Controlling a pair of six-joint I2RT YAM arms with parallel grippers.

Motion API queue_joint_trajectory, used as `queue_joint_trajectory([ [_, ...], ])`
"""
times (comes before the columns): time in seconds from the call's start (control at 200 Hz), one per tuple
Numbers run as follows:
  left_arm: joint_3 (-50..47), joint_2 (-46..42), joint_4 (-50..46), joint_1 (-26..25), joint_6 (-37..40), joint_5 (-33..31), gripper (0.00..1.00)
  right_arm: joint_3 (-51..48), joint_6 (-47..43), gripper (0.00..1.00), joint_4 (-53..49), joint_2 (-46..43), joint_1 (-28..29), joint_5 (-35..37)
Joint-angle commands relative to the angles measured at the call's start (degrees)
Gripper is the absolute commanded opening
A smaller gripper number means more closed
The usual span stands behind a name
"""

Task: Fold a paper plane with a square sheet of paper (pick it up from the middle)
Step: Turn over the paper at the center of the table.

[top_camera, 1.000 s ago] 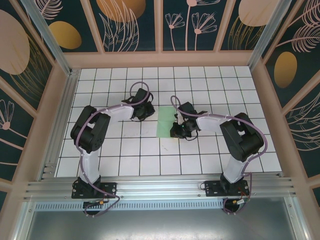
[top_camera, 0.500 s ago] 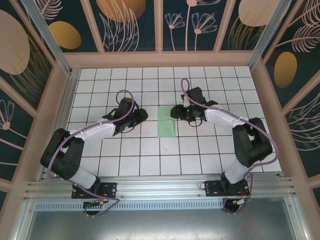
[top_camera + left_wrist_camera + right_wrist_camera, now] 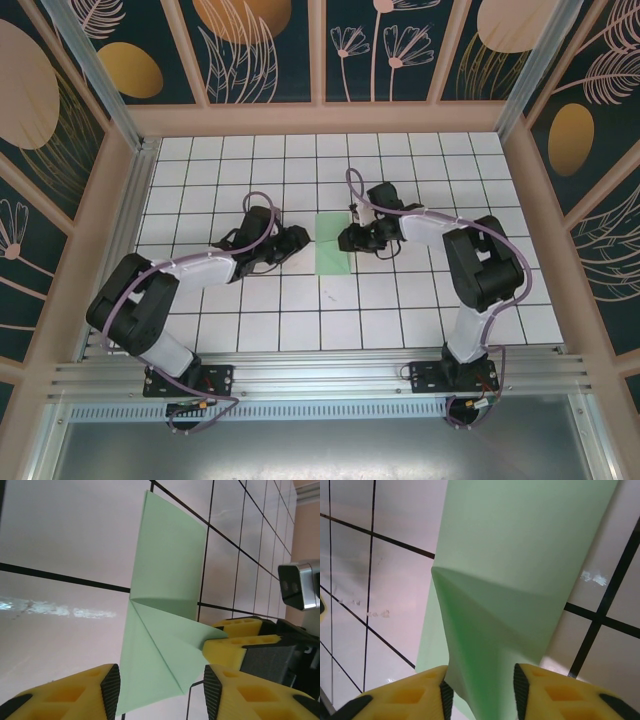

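**Both grippers at the green paper, jaws apart**

The left gripper [image 3: 159, 692] stood low over the white tiled table top [image 3: 60, 545]. Its jaws were a moderate width apart and closed on nothing. In the gap between them lay the near corner of the thin, light green sheet of paper [image 3: 167, 565]. The sheet was folded into a narrow strip, with a diagonal flap turned over at the end nearest those jaws. Just ahead of the jaws, on their right side, the flap's outer corner met the yellow fingertips [image 3: 235, 647] of the other arm. Beyond those fingertips a grey camera block [image 3: 299, 585] sat on that wrist. Farther ahead, the flat part of the strip ran away from the jaws across the black grid lines.

The right gripper [image 3: 481, 690] also had its jaws partly apart, one on each side of a raised fold of the same paper. The fold bulged up into the gap. Ahead of these jaws the paper flattened out and lay on the tiles.

Seen from above, the paper lay between the two sets of jaws, with one gripper at each long edge. Dark wall panels with a leaf pattern [image 3: 260, 40] stood well beyond both.
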Motion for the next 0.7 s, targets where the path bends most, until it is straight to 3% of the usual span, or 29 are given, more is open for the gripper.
queue_joint_trajectory([
  [0.0, -0.4, 2.1, 5.2, -1.0, -1.2, 3.1, 0.52, 0.3, -0.5, 0.29, 4.7, 1.5, -2.0, -7.1],
  [0.18, 0.0, 5.4, 10.5, -3.0, -1.7, 5.7, 0.57, -3.0, 2.5, 0.09, 11.6, 2.8, -4.6, -15.5],
  [0.28, -0.2, 7.1, 15.1, -3.8, -2.8, 7.4, 0.61, -4.9, 5.1, 0.05, 15.3, 3.3, -6.0, -18.9],
  [0.48, -0.5, 12.7, 23.7, -5.1, -5.9, 9.2, 0.65, -8.7, 9.8, 0.04, 21.7, 3.7, -8.1, -22.4],
  [0.696, 0.1, 15.4, 23.1, -5.6, -7.0, 7.0, 0.63, -11.6, 14.3, 0.04, 25.5, 4.5, -10.5, -22.7],
])
